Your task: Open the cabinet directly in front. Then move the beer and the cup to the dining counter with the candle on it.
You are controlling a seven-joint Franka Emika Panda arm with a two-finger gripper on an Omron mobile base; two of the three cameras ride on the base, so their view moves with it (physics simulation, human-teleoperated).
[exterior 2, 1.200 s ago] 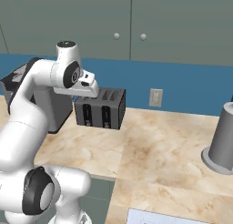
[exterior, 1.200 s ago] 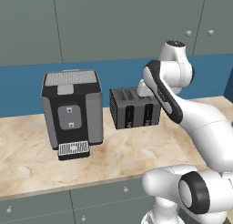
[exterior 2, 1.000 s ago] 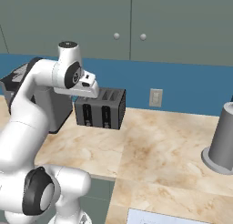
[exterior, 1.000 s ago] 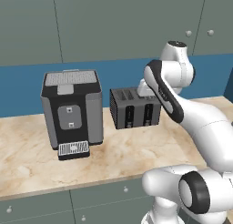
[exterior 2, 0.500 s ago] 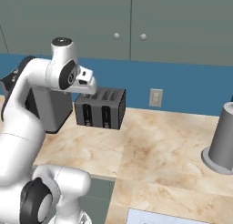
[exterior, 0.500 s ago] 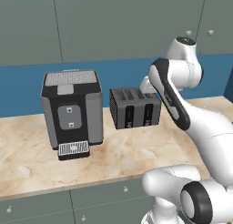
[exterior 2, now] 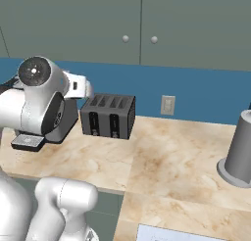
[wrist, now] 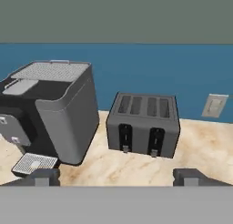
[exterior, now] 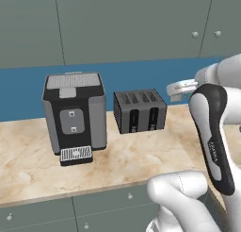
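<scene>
The cabinet point(exterior 2: 98, 24) fills the wall above the blue backsplash, and its flat grey-green doors are shut. Two round pale knobs point(exterior 2: 125, 38) sit side by side near the doors' lower edge, also seen as knobs point(exterior: 195, 34) in the left base view. The cabinet's underside point(wrist: 116, 13) runs across the top of the hand view. My gripper point(wrist: 117, 178) is open, its two dark fingertips point(wrist: 43, 176) far apart with nothing between them. It hangs over the worktop and faces the toaster. My hand point(exterior 2: 81, 86) sits well below the knobs. The beer and the cup are hidden. The dining counter is out of view.
On the marble worktop point(exterior: 136, 155) stand a black-and-grey coffee machine point(exterior: 73, 111) and a dark four-slot toaster point(exterior: 140, 111). A wall outlet point(exterior 2: 167, 105) is right of the toaster. A grey cylindrical container point(exterior 2: 242, 149) stands at the far right. Low drawers point(exterior: 103, 203) run under the worktop.
The jaws have spread wide. The arm has folded back, and the hand has drawn back a little, still in front of the toaster. The worktop items have not moved.
</scene>
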